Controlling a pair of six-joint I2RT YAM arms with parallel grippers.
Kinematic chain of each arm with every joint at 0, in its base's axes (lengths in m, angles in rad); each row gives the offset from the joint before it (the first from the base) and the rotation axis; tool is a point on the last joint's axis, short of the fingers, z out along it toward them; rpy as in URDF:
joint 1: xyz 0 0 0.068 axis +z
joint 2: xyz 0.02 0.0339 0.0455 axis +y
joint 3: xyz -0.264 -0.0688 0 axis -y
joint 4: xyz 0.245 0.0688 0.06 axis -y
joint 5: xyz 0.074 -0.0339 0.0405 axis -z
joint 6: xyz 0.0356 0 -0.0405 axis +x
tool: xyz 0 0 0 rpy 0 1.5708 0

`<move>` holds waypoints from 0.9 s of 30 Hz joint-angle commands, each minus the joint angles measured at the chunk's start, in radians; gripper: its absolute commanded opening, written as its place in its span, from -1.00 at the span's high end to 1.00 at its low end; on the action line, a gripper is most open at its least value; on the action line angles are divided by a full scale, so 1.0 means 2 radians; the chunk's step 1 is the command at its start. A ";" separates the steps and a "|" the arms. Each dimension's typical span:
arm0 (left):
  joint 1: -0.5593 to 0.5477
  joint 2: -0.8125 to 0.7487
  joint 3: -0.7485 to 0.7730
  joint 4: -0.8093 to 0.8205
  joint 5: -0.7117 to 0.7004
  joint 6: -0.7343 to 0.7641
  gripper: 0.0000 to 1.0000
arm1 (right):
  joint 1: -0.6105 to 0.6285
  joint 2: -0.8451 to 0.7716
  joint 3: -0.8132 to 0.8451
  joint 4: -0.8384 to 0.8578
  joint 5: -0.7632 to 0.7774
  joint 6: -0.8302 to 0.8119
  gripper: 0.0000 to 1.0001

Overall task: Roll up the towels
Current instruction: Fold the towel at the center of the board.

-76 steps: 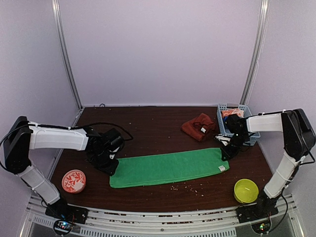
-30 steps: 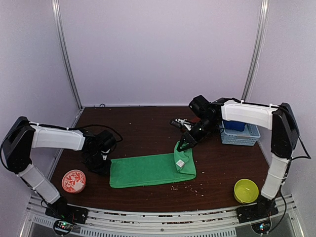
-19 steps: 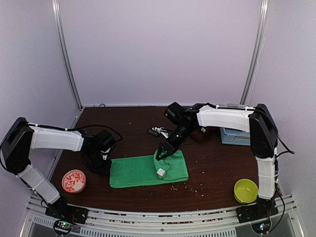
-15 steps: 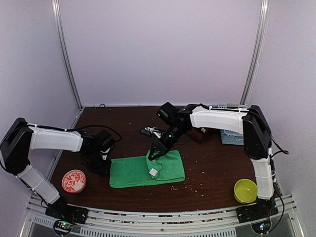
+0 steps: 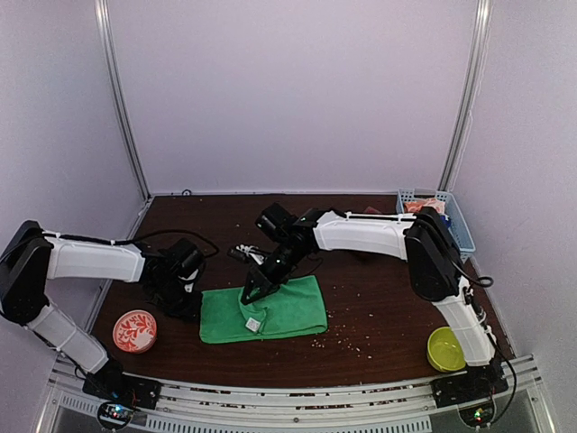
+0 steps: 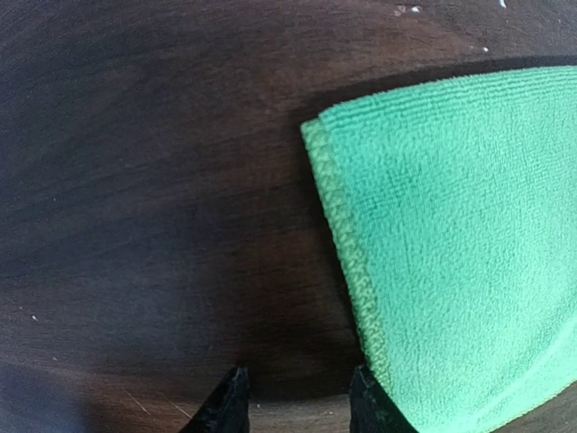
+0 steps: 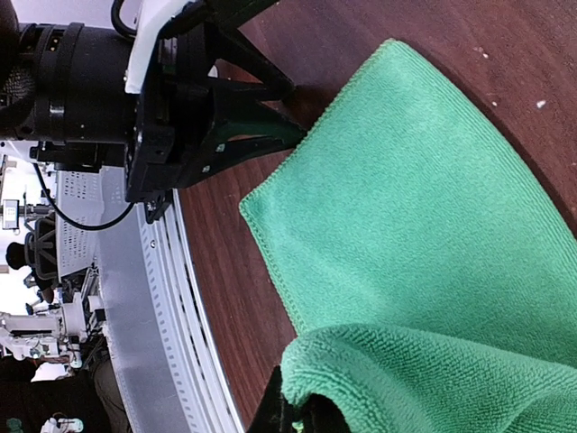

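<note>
**ITEM: GREEN TOWEL, PART FOLDED, ROLLING UNDER WAY**

Left gripper: jaws partly apart, nothing between them, bare table under the gap.
Bright green terry towel: lies flat just to the right of those fingertips, its hem at or against one of them. The far end is doubled back over the flat part.
Right gripper: closed on that lifted end, cloth pinched between the fingers.
Handling, by estimate: light, soft, limp, with a grippy pile; it sags wherever unsupported. Best taken at a hem or corner, pinching through the layers, with the free end pinned.

Top cam high at near edge, looking down over whole desk; wrist cams close-in, low; all three share green towel.
</note>
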 commanded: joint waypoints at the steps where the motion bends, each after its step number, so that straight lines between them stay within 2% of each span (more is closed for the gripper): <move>1: 0.001 -0.001 -0.024 0.021 0.032 -0.018 0.24 | 0.014 0.010 0.043 0.031 -0.022 0.030 1.00; 27: 0.002 -0.043 -0.044 0.024 0.016 -0.041 0.25 | 0.032 0.089 0.094 0.103 -0.042 0.097 1.00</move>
